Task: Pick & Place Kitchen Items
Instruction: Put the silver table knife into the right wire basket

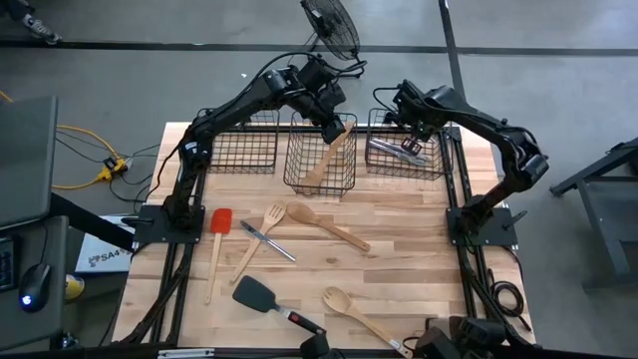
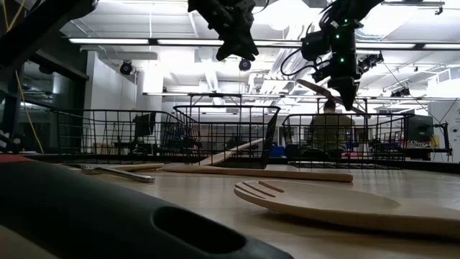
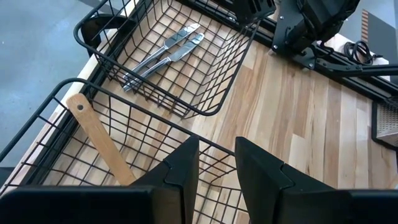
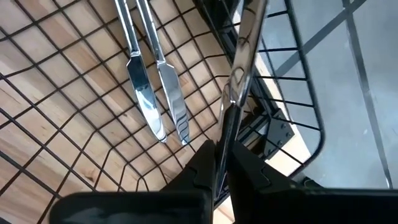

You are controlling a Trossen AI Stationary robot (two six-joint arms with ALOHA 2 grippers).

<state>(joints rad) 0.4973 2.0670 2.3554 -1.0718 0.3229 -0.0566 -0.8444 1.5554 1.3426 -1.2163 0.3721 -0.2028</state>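
My right gripper [image 4: 222, 148] hangs over the right wire basket [image 1: 436, 168], shut on a silver cutlery piece [image 4: 239, 74]. Two silver knives [image 4: 154, 93] lie flat on that basket's floor below it. My left gripper [image 3: 216, 167] is open above the middle basket [image 1: 299, 178], with nothing between its fingers. In that basket a pale wooden spatula [image 1: 327, 160] leans with its handle end [image 3: 79, 104] on the rim. On the table lie a red-headed spatula [image 1: 218, 225], a wooden fork [image 1: 265, 231], a silver knife [image 1: 267, 242], two wooden spoons [image 1: 325, 225] [image 1: 361, 315] and a black turner [image 1: 261, 293]. My right gripper pinches the silver cutlery piece between its two fingers at one end [image 4: 226, 121]; which end I cannot tell. The fingers slant steeply down from above, and the piece sticks out crosswise to them. In the low view it hangs tilted [image 2: 316, 88], clear of the basket.
The left wire basket [image 1: 242, 150] stands at the far left. The three baskets line the table's far edge. Black frame rails [image 1: 459, 189] run down both sides of the table. A person [image 2: 329, 129] sits in the room beyond.
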